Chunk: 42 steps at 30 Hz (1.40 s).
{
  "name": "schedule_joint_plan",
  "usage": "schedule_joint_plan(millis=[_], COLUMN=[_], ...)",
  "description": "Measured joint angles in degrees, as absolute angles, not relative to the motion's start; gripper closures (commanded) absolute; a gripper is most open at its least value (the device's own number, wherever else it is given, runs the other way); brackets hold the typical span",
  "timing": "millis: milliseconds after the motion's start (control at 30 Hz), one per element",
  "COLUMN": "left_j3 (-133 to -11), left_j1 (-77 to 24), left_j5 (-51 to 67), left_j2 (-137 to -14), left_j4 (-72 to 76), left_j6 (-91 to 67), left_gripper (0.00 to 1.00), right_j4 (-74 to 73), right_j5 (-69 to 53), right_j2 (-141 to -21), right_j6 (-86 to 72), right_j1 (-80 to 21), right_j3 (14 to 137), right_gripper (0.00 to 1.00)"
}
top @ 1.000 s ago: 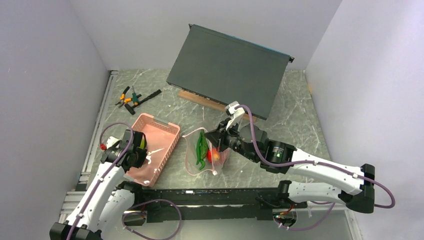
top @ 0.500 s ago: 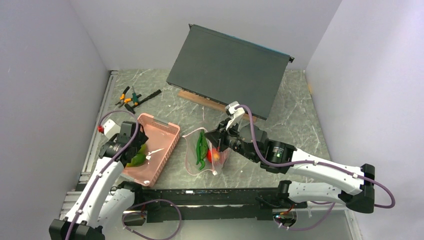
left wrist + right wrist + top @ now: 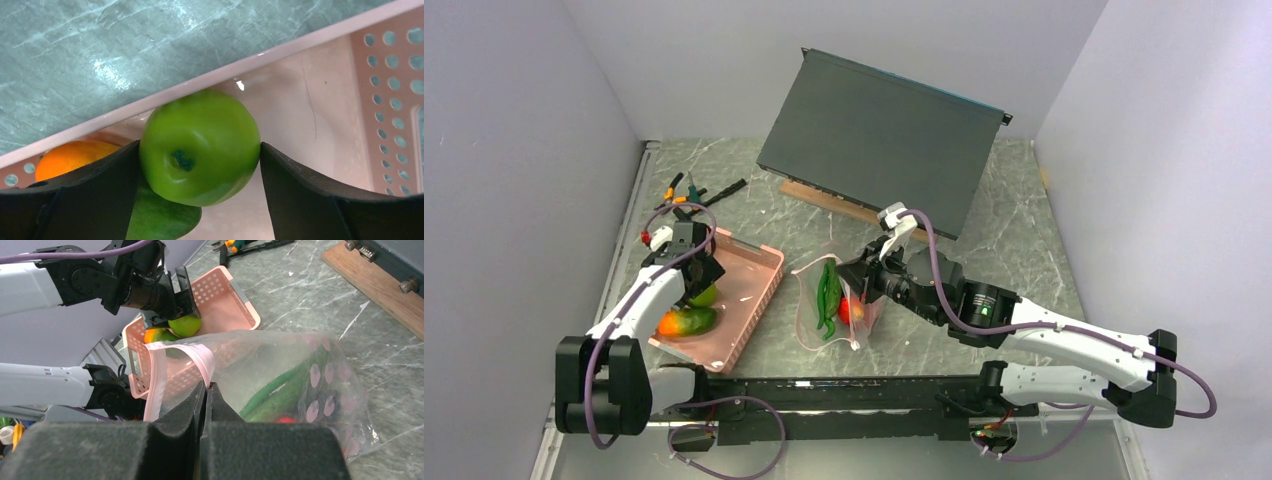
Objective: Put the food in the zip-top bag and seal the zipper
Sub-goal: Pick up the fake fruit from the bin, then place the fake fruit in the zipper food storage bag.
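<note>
Left pincer (image 3: 696, 285) is closing on the green apple (image 3: 200, 145), right pincer (image 3: 206, 390) pinches the zip-top bag (image 3: 280, 360) at its mouth; next, probably, the apple gets carried across into it.

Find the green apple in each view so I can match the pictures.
Top external: apple far left, within the outline of the basket.
Left wrist: apple in the centre, between the fingers of the left gripper.
Right wrist: apple upper left, beyond the bag.
Shared landmark: the pink basket.
</note>
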State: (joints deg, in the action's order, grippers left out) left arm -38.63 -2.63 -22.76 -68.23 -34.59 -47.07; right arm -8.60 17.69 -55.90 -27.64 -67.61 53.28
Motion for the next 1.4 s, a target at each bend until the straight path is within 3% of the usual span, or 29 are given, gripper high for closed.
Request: schedule_joint_plan(millis=[100, 267, 533, 767, 1033, 1167, 1333, 1400], left_j3=[-39.62, -40.66, -48.75, -54.19, -46.39, -46.26, -46.59, -47.24], left_j1=[-2.59, -2.55, -2.46, -2.44, -2.44, -2.85, -7.33, -11.49], left_j5=[-21.26, -19.4, -11.07, 16.93, 51.18, 59.31, 60.16, 57.78], left_j2=[-68.42, -61.54, -43.83, -29.41, -23.44, -23.31, -24.16, -26.24], left_j4=[-34.98, -35.14, -40.62, -39.72, -25.21, -24.73, -28.05, -30.98], left_j6=[-46.06, -43.24, -36.82, -31.97, -36.07, -36.01, -33.65, -32.34], left_gripper=[0.26, 0.54, 0.5, 0.51, 0.5, 0.51, 0.7, 0.69], right_j4=[-8.71, -8.71, -8.58, -8.56, -8.64, -8.62, -8.67, -8.67], right_j5=[17.69, 17.67, 17.43, 17.3, 16.19, 16.08, 16.1, 16.08], right_j2=[-55.9, -55.96, -57.93, -58.63, -59.59, -60.07, -60.93, -61.54], right_j6=[-27.64, -27.64, -27.94, -28.56, -28.71, -28.75, -28.99, -29.1], right_j1=[-67.61, -67.61, -67.61, -67.61, -67.61, -67.61, -67.61, -67.61], right_j3=[53.28, 53.28, 53.28, 53.3, 53.98, 54.54, 55.02, 55.46], right_gripper=[1.0, 1.0, 1.0, 1.0, 1.0, 1.0, 1.0, 1.0])
